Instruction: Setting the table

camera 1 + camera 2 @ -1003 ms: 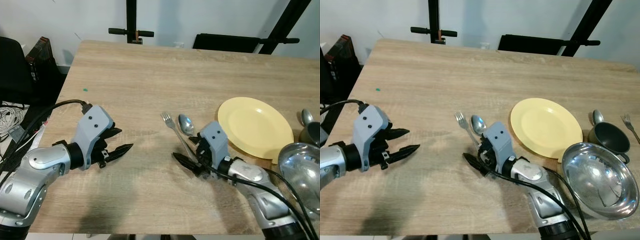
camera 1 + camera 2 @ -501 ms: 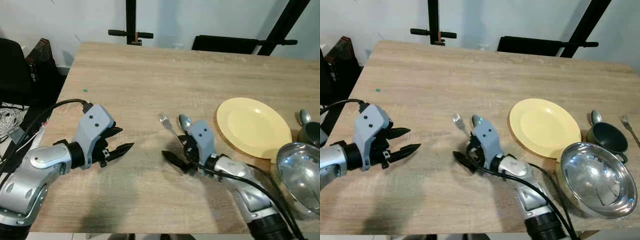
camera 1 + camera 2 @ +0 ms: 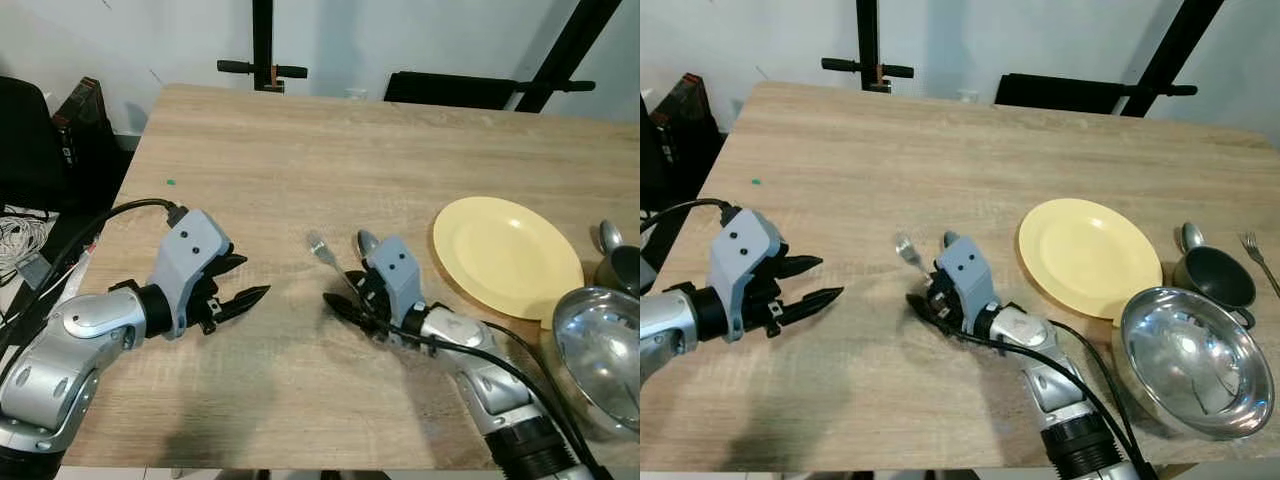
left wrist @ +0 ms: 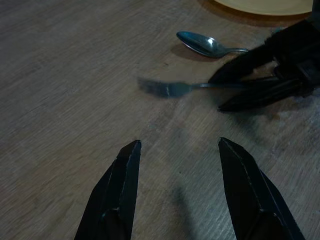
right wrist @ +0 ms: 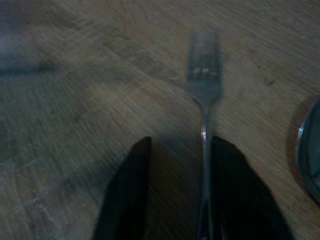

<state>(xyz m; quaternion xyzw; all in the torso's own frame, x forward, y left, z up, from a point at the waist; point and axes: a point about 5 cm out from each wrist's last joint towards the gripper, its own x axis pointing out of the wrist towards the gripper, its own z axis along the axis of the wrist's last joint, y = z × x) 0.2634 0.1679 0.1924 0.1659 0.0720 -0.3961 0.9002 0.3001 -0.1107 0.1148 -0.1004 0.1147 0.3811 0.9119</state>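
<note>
Fork [image 3: 328,255]: handle lodged against one finger of the part-open jaws of the right gripper [image 3: 345,305], tines pointing far-left over mid-counter [image 3: 300,150], just left of the spoon [image 4: 206,44]; left gripper [image 4: 175,192], jaws wide, farther left.

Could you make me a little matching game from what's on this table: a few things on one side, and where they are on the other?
Things:
1. fork
2. yellow plate
3. steel bowl
4. left pincer

Places:
A. table's right front corner
B. open above bare wood, holding nothing
C. between the right pincer's fingers
D. between spoon and bowl

Pairs: 1-C, 2-D, 3-A, 4-B
</note>
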